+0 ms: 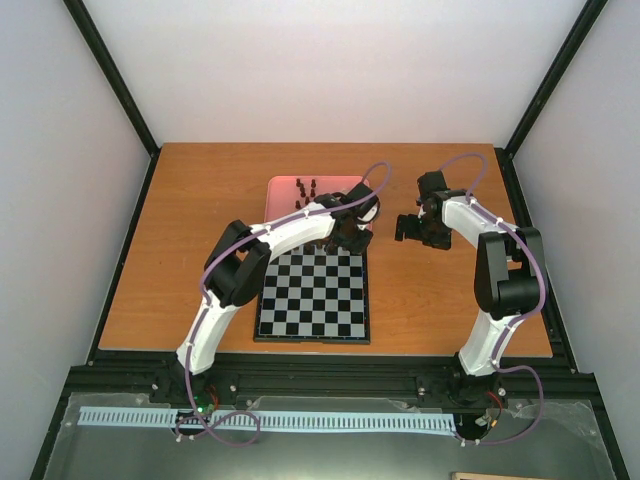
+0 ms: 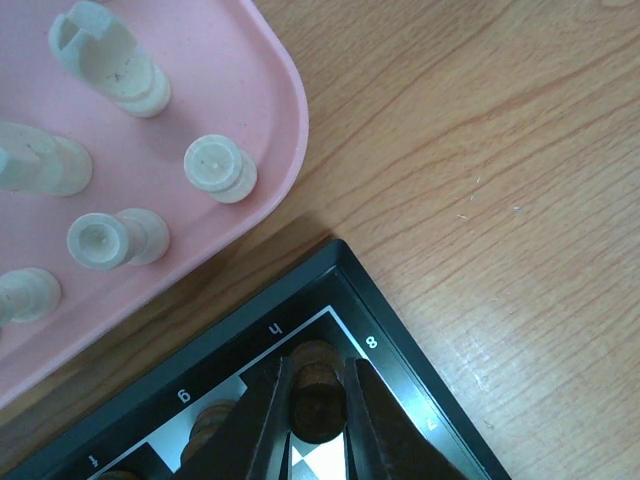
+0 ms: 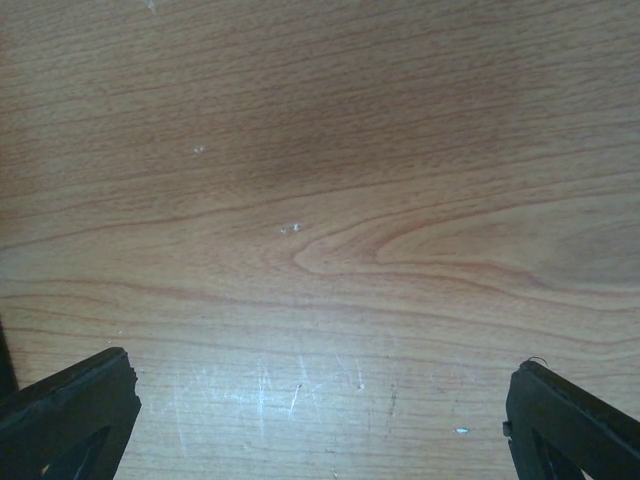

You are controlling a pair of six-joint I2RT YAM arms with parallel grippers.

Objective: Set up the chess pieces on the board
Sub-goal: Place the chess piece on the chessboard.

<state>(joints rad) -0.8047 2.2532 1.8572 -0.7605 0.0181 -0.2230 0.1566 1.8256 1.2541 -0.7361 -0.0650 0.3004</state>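
In the left wrist view, my left gripper (image 2: 318, 375) is shut on a dark brown chess piece (image 2: 318, 408) at the board's (image 2: 405, 345) corner square, by the marks "h" and "8". Whether the piece touches the square I cannot tell. Another dark piece (image 2: 205, 430) stands on the neighbouring square, partly hidden by a finger. Several cream pieces (image 2: 220, 167) sit on the pink tray (image 2: 262, 75). From above, the left gripper (image 1: 352, 238) is at the far right corner of the board (image 1: 313, 295). My right gripper (image 1: 408, 228) hangs open to the right, with only bare wood between its fingers (image 3: 70, 410).
The pink tray (image 1: 285, 190) lies just beyond the board and holds a few dark pieces (image 1: 305, 187) too. The wooden table (image 1: 440, 300) ends in black rails on both sides, and white walls stand close around it.
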